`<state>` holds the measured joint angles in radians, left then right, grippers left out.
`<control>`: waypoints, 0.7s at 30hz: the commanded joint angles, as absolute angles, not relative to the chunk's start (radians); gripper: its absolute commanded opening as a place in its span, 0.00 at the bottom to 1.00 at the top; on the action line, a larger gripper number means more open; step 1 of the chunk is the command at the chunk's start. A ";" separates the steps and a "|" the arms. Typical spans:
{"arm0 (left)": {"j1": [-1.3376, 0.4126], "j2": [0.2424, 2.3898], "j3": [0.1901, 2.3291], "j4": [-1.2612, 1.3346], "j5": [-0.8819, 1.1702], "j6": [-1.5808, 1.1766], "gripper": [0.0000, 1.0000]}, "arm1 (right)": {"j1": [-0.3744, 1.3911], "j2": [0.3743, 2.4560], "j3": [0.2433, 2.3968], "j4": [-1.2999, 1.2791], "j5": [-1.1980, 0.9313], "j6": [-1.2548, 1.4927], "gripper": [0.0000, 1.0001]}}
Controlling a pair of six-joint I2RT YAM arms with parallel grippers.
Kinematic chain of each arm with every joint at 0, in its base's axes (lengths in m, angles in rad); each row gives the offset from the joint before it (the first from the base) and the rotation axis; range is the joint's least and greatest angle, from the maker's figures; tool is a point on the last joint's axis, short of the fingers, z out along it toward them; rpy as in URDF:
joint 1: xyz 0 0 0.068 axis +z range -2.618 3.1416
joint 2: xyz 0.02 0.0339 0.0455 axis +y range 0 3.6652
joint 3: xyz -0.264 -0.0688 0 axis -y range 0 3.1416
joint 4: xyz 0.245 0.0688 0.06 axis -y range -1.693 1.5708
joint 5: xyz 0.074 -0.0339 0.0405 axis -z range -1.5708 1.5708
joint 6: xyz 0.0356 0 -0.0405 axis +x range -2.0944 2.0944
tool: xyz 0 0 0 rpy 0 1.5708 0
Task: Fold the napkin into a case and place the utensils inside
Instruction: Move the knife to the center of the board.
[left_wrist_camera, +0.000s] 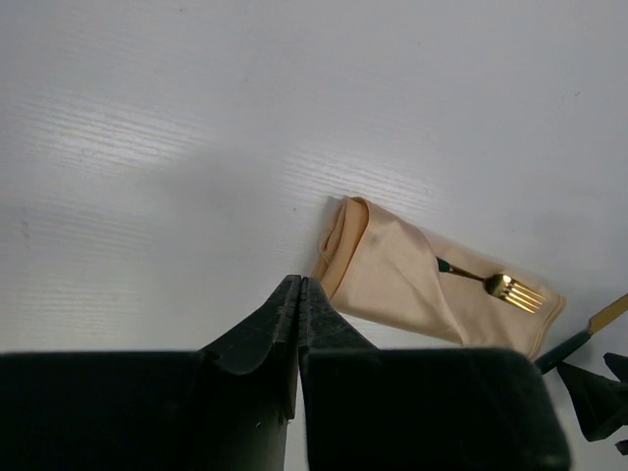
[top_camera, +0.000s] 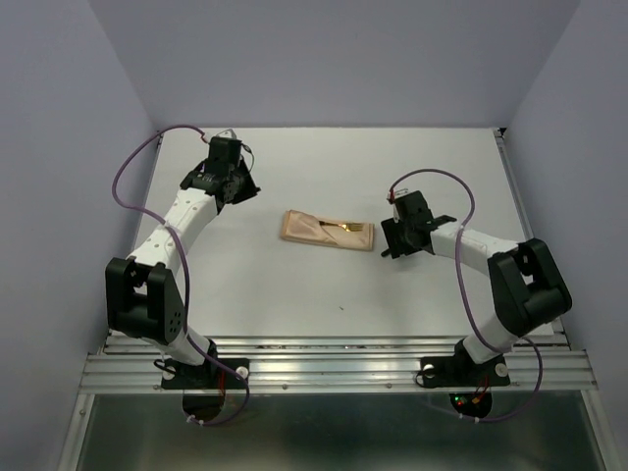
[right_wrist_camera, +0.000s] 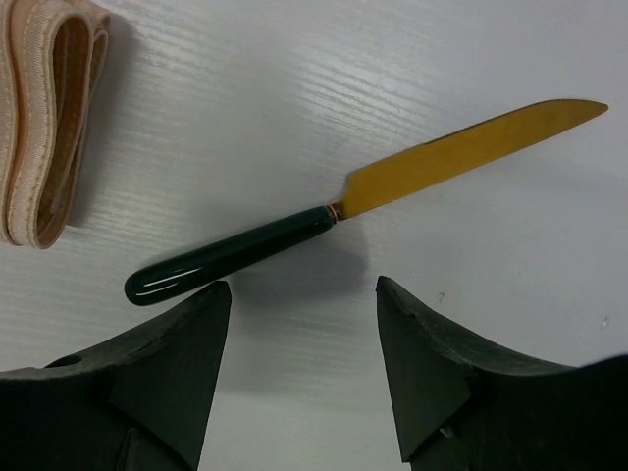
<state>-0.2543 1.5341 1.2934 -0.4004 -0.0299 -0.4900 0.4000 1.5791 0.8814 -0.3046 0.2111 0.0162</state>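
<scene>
- Your left jaws are pressed together with nothing between them. They hang over bare worktop (top_camera: 294, 285) at the far left, well apart from the case.
- The case (top_camera: 327, 230) lies flat near the middle of the worktop. It is a narrow peach-orange pocket with its long side running left to right.
- The fork (left_wrist_camera: 510, 287) is tucked in. Its dark handle goes under the fold, and its gold head rests on the cloth near the case's right end.
- The knife (right_wrist_camera: 392, 177) lies on the worktop just right of the case, outside it and not touching the cloth. Its dark handle points towards the case and its gold blade points away.
- Your right jaws are spread wide and hold nothing. The knife lies just ahead of their tips.
</scene>
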 commanded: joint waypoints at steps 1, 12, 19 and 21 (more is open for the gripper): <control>-0.255 1.517 1.318 -0.416 -0.022 -0.460 0.14 | 0.397 1.606 0.910 -0.255 0.224 0.020 0.66; -0.253 1.568 1.377 -0.457 -0.014 -0.449 0.14 | 0.344 1.766 1.058 -0.181 0.221 -0.034 0.66; -0.253 1.575 1.393 -0.463 -0.020 -0.443 0.14 | 0.313 1.832 1.203 -0.181 0.190 -0.060 0.66; -0.252 1.578 1.384 -0.460 -0.014 -0.445 0.14 | 0.313 1.825 1.216 -0.181 0.170 -0.080 0.66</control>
<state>-0.2543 1.5829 1.3396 -0.4526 -0.0120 -0.4660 0.3164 1.8423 1.1610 -0.2256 0.2001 -0.0422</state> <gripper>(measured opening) 0.139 0.658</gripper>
